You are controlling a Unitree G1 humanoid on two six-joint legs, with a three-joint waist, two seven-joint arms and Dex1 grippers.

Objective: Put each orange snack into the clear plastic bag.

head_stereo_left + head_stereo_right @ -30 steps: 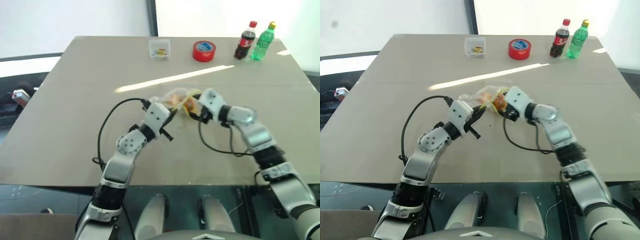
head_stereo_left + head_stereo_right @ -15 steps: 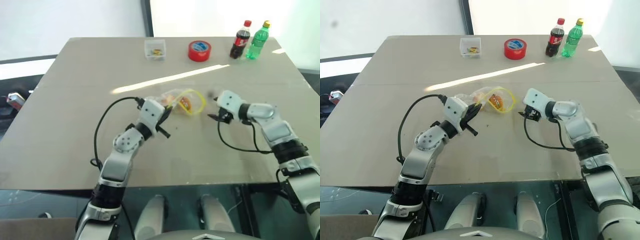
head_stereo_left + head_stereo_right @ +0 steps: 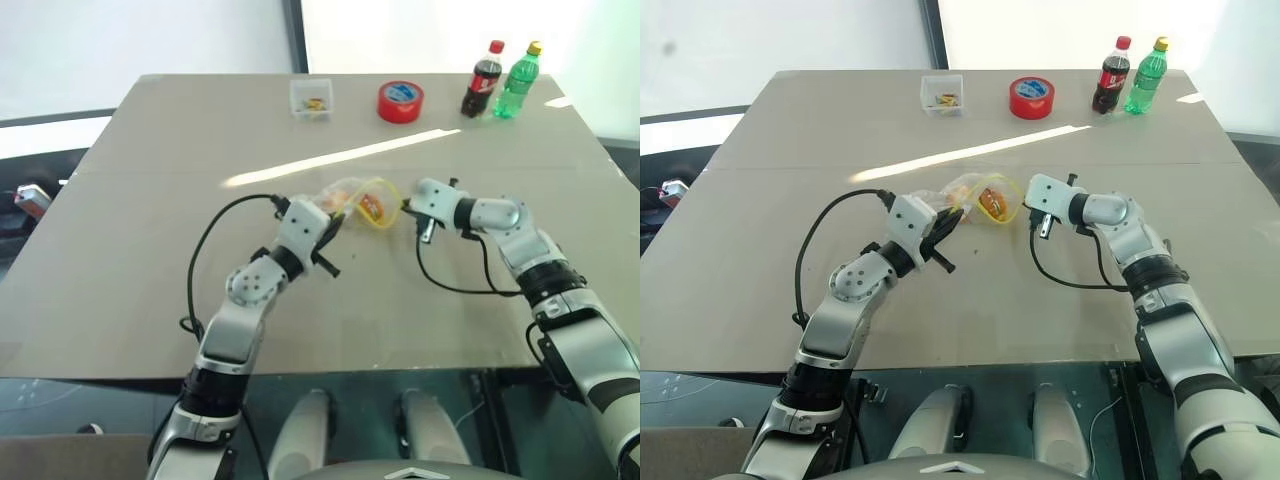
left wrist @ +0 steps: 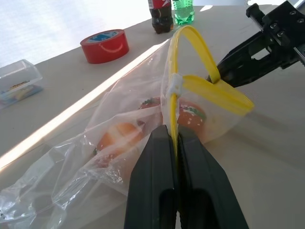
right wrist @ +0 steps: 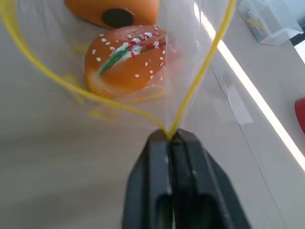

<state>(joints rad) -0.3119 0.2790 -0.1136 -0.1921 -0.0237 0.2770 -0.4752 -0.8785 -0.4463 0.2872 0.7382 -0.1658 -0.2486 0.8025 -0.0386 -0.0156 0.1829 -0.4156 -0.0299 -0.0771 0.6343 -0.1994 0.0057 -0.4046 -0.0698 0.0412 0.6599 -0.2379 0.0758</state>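
Both orange snacks (image 4: 190, 119) lie inside the clear plastic bag (image 4: 119, 143); left pincer (image 4: 174, 138) and right pincer (image 5: 169, 138) each pinch its yellow seal strip.

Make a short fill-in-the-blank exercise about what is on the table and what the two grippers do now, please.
1. Both orange snacks lie inside the clear plastic ____.
2. The left gripper is shut on the bag's ____ seal strip.
3. The right gripper is ____ on the same strip.
4. The red tape roll stands between the small clear box and the two ____.

Missing words: bag; yellow; shut; bottles
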